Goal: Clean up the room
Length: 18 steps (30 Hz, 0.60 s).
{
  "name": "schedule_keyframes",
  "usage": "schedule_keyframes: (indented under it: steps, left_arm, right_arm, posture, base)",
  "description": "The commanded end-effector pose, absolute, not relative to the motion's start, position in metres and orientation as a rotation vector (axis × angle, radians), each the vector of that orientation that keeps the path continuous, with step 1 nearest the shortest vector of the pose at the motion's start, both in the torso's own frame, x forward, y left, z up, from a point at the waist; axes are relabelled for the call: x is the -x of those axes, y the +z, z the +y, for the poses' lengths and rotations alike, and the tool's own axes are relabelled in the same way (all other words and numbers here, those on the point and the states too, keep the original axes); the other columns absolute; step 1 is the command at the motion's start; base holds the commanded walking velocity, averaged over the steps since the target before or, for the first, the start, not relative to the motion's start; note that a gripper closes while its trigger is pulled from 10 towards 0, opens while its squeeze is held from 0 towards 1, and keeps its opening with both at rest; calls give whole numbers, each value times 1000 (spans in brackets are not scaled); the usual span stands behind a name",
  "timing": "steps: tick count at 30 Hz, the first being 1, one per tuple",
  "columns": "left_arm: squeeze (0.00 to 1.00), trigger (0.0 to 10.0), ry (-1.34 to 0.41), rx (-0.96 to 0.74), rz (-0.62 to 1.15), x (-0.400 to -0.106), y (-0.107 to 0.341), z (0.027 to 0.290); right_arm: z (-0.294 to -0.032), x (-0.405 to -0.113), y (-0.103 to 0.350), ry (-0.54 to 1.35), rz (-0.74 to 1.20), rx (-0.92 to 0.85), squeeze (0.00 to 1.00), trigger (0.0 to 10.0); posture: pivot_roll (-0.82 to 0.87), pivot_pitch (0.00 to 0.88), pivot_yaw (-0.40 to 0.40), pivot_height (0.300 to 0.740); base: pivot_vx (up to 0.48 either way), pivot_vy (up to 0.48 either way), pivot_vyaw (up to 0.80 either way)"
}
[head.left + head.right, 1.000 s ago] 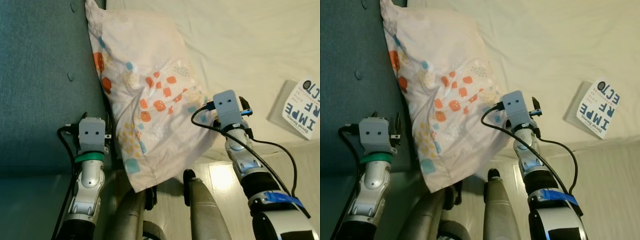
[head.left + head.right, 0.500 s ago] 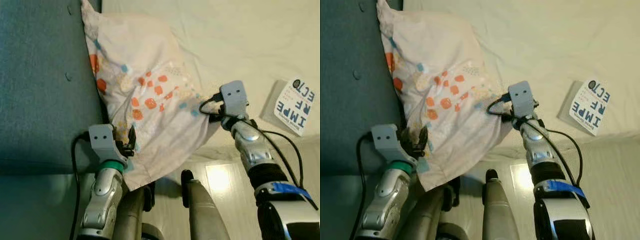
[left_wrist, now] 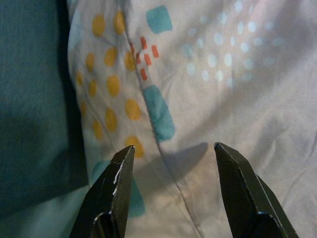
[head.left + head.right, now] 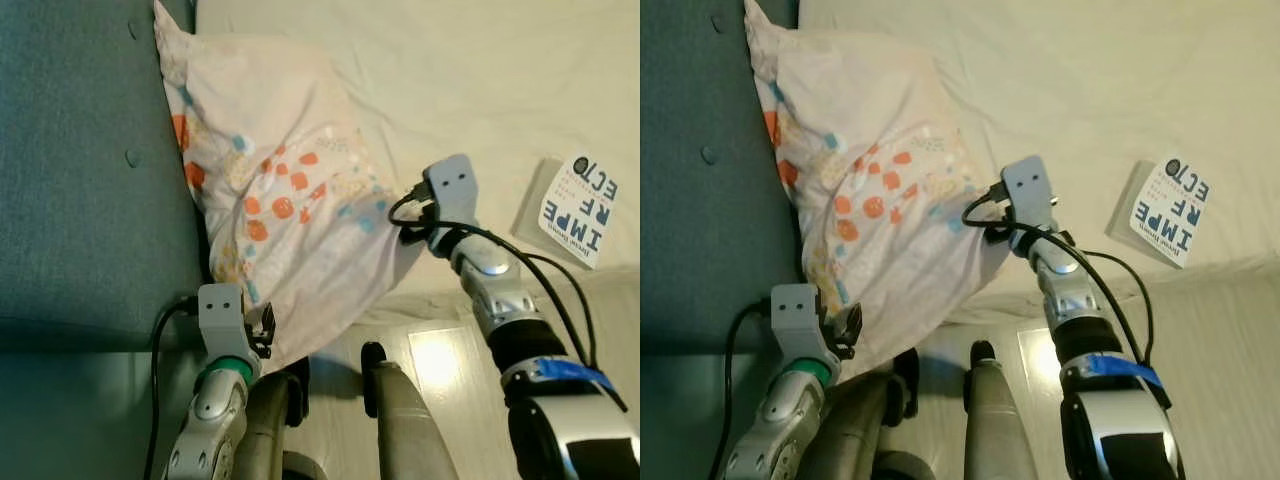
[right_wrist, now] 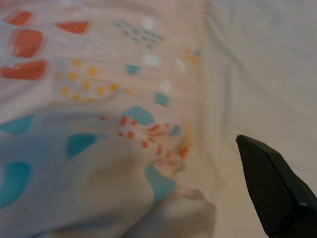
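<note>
Both grippers had closed in on the patterned pillow point(image 4: 290, 200) lying against the teal headboard point(image 4: 90, 180): left gripper point(image 3: 171, 198) spread at its near corner, right gripper point(image 4: 415, 215) at its right edge, fingers unreadable.

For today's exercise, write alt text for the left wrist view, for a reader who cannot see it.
The left pincer is open, its two black fingers spread just short of a white pillow printed with yellow dots and teal and orange patches. A teal upholstered surface lies beside the pillow.

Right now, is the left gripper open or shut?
Open. The left gripper shows its two black fingers spread apart, with the patterned pillow visible in the gap between them.
</note>
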<state>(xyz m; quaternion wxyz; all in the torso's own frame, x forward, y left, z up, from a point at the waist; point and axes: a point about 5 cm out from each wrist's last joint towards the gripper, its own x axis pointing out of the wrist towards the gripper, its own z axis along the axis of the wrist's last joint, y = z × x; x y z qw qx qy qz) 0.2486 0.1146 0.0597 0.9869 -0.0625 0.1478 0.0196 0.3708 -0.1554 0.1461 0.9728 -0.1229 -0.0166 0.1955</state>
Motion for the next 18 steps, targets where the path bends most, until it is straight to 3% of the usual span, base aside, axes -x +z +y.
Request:
schedule_keyframes:
  steps: [1, 6, 12, 13, 18]
  left_arm:
    - [0, 10000, 63, 137, 371, -240, 46, 108]
    - [0, 10000, 42, 166, 346, -248, 50, 104]
    - [0, 10000, 5, 190, 317, -258, 58, 96]
    - [0, 10000, -4, 192, 312, -259, 60, 94]
    - [0, 10000, -19, 196, 310, -261, 62, 92]
  right_arm:
    - [-143, -362, 135, 481, -24, 230, 1000, 10000]
    - [-140, -353, 119, 497, 27, 219, 1000, 10000]
    - [-174, -350, 85, 317, 315, 381, 996, 10000]
    - [-180, -349, 84, 329, 369, 365, 0, 10000]
    - [-192, -354, 106, 355, 357, 392, 0, 10000]
  posture:
    - [-73, 346, 111, 740]
    - [-82, 359, 111, 740]
    - [-101, 367, 102, 740]
    - [-101, 368, 102, 740]
    - [-112, 372, 101, 740]
  base:
    - [0, 0, 0]
    - [0, 0, 0]
    - [0, 0, 0]
    - [0, 0, 0]
    - [0, 0, 0]
